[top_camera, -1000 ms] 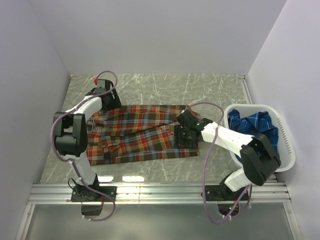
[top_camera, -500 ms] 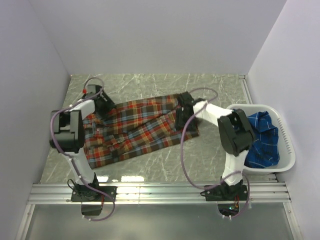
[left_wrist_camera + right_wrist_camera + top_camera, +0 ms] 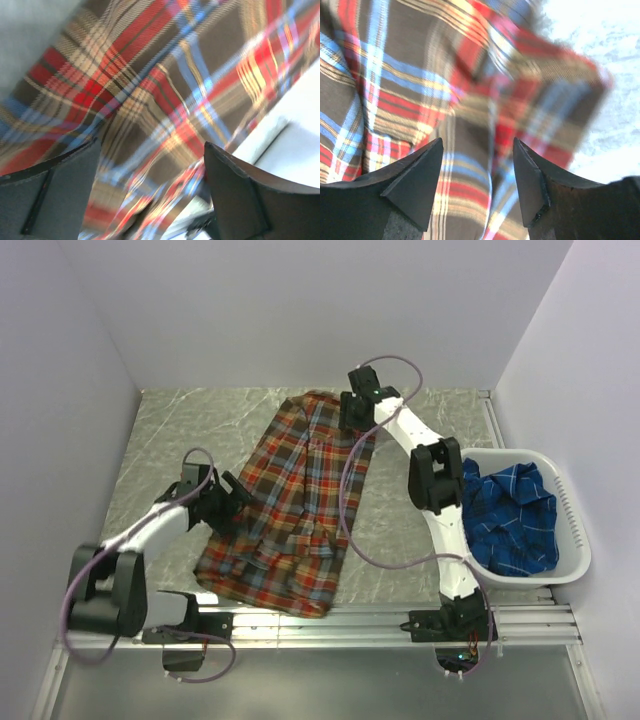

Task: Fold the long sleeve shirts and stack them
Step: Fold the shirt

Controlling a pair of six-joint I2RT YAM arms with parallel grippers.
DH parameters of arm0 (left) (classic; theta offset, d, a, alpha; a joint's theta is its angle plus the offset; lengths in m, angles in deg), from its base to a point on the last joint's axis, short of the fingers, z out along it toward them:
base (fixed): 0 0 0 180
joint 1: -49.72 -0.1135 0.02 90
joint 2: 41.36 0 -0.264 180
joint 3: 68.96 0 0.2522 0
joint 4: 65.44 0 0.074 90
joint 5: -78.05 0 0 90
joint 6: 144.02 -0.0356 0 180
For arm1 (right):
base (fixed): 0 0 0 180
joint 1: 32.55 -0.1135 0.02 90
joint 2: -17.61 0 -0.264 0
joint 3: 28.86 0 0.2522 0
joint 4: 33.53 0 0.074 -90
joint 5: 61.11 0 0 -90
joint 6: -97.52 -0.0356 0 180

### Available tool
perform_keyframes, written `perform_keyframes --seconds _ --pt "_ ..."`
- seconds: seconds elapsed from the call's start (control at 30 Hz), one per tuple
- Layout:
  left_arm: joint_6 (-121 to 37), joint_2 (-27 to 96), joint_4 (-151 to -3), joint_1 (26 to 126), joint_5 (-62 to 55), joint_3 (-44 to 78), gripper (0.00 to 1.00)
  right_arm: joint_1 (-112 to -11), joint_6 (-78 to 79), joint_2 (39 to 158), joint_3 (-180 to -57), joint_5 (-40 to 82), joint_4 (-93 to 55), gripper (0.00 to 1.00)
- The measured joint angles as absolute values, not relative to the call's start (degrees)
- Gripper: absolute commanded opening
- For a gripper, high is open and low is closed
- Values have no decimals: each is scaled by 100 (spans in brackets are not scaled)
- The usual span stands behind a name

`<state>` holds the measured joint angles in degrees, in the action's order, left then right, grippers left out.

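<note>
Left gripper (image 3: 228,502) sits low at the left edge of the red-orange plaid button-up shirt (image 3: 290,500), about halfway along its length. In the left wrist view its two dark fingers (image 3: 50,195) stand wide apart, and blurred checked cloth fills the gap without being pinched, so this gripper reads as open. Right gripper (image 3: 352,418) is stretched to the far side of the grey-green marbled table (image 3: 160,440), at the far right corner of the same shirt. In the right wrist view its dark fingers (image 3: 410,185) are parted with a raised ridge of the plaid running up between them. That fold is not clamped and only lies under the tips. The red-orange shirt lies mostly flat and runs diagonally, from the far middle of the table down to the near edge between the two arm bases. Well apart from it, a bright blue plaid shirt with white lines (image 3: 510,515) is bunched inside a white plastic basket (image 3: 572,510) at the right side of the table.
</note>
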<state>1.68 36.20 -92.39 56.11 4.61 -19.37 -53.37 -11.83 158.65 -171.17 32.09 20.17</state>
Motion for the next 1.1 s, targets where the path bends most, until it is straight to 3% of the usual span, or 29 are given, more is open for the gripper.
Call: perform_keyframes --seconds 0.23,0.5,0.6,0.77,1.1 --pt "-525 2184 -10155 5770 -184 -1543 86 -5359 -1043 13771 -14446 3085 1506 65" --pt "-1460 3672 -9928 5832 -531 -171 73 -5903 -1489 11627 -12260 3128 1060 56" --pt "-1655 4606 -9934 5934 -542 428 65 -6227 -1723 11439 -11664 3089 984 54" --pt "-1788 5786 -9919 6214 -560 1320 65 -6513 -2108 11500 -10908 2925 872 54" --pt "-1412 6905 -9696 6378 -579 1720 64 -6498 -2287 12387 -11087 2796 597 53"
